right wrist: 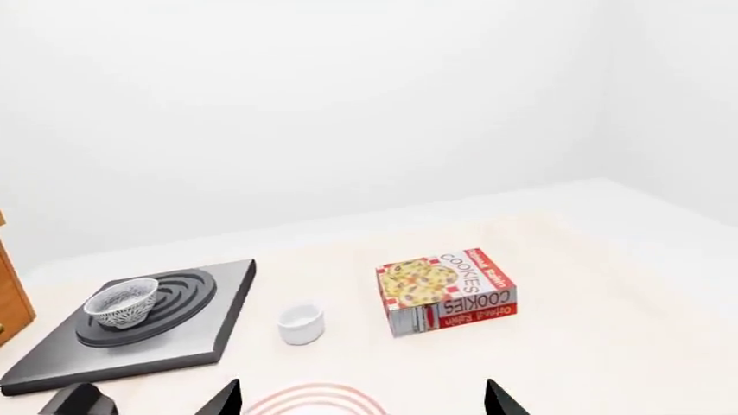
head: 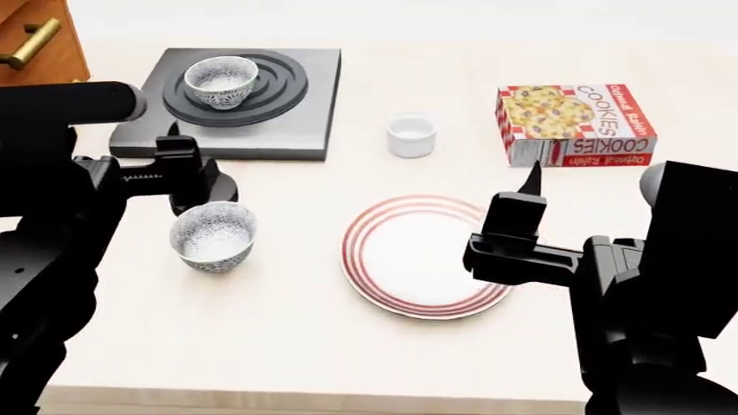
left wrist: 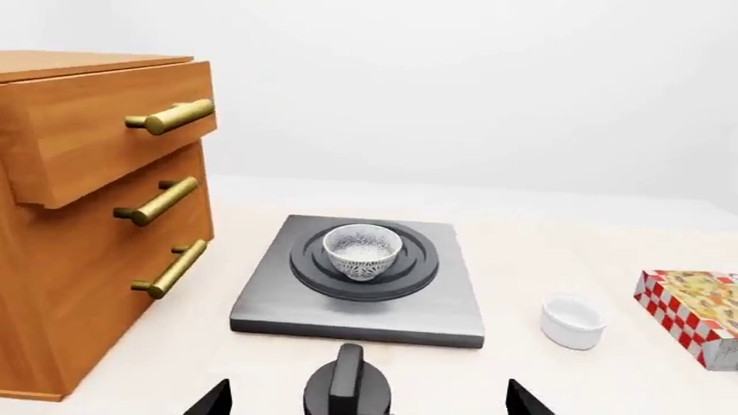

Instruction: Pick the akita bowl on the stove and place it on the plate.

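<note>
The akita bowl (head: 220, 79), white with fine grey speckles, sits upright on the burner rings of the dark grey stove (head: 300, 121); the left wrist view shows the bowl (left wrist: 362, 251) centred on the stove (left wrist: 450, 303). My left gripper (left wrist: 369, 401) is open and empty, high above the table in front of the stove's front edge by its black knob (left wrist: 346, 385), short of the bowl. The red-ringed plate (head: 421, 255) lies empty mid-table. My right gripper (right wrist: 362, 399) is open and empty at the plate's right rim (right wrist: 317, 398).
An identical speckled bowl (head: 214, 235) stands on the table below my left gripper (head: 190, 169). A small plain white cup (head: 412, 135) and a cookies box (head: 576, 124) lie right of the stove. A wooden drawer cabinet (left wrist: 92, 216) flanks the stove's left.
</note>
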